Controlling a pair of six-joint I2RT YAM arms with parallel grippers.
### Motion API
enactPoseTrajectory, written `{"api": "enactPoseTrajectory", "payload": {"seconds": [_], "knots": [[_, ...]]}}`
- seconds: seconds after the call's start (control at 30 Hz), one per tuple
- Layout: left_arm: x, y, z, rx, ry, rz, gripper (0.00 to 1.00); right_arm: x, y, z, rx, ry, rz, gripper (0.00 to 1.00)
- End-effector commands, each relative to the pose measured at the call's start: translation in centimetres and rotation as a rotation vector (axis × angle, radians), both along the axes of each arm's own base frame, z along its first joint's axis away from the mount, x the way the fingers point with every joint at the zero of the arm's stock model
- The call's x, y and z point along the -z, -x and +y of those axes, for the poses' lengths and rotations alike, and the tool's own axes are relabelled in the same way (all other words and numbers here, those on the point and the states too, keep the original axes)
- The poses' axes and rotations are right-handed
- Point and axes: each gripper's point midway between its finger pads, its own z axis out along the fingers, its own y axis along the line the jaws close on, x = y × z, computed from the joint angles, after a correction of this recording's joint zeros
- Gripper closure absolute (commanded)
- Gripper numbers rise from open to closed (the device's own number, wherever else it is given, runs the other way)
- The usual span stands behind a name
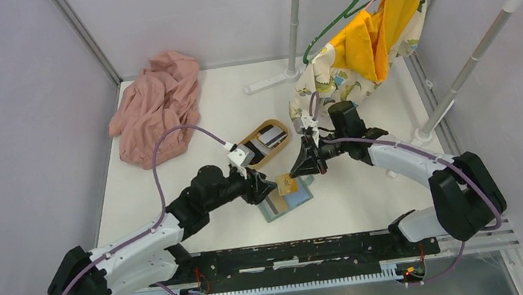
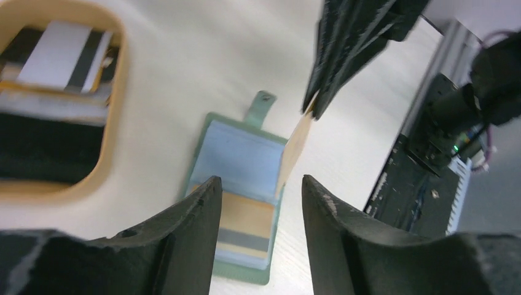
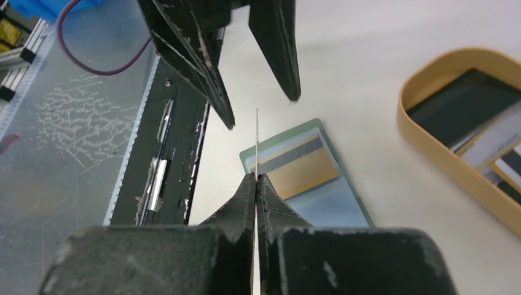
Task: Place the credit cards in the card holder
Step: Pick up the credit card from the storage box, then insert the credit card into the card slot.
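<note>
Card (image 2: 295,150), tan, is held broad face up well above the open holder (image 2: 236,157), over the middle of the holder's back part. Right gripper (image 3: 256,178) pinches the card's right end, fingers pressed flat against both faces. Left gripper (image 2: 259,179) sits beside the card's free edge with fingers moderately parted; the edge lies in the gap between them, and neither finger touches it. Holder lies flat on the table (image 1: 370,194), near the front centre, inner side up, closing tab (image 2: 261,104) pointing away from the left gripper. One inner half is pale blue; the other half shows a stowed card (image 3: 301,169), tan with a grey stripe. Tray (image 1: 284,141), oval and light wood, lies just behind the holder and apart from it. Tray contains several loose cards (image 1: 266,139), black and grey-white, overlapping. Pink cloth (image 1: 159,103) lies crumpled at the far left corner. Rack (image 1: 475,68) stands at the far right and carries a yellow garment (image 1: 374,43) on a green hanger (image 1: 347,13).
</note>
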Motion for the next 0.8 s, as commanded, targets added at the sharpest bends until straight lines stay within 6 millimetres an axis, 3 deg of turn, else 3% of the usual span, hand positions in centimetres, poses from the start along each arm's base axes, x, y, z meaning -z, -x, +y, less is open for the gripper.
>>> {"api": "enactPoseTrajectory", "payload": {"seconds": [0.0,0.23,0.5,0.77], "knots": [[2.0,-1.8,3.8,-0.334,0.053,0.14,0.39,1.7,-2.2,-0.1,0.143,0.057,0.115,1.0],[4.1,-0.7,5.5,-0.47,0.176,0.328,0.47,5.0,-3.1,-0.1,0.265,0.143,0.321,1.0],[5.0,0.3,3.5,-0.421,0.25,0.477,0.64,6.3,-3.2,-0.1,0.3,0.181,0.413,1.0],[7.1,0.2,2.3,-0.398,0.193,0.525,0.71,8.3,-3.4,-0.3,0.319,0.259,0.495,1.0]]}}
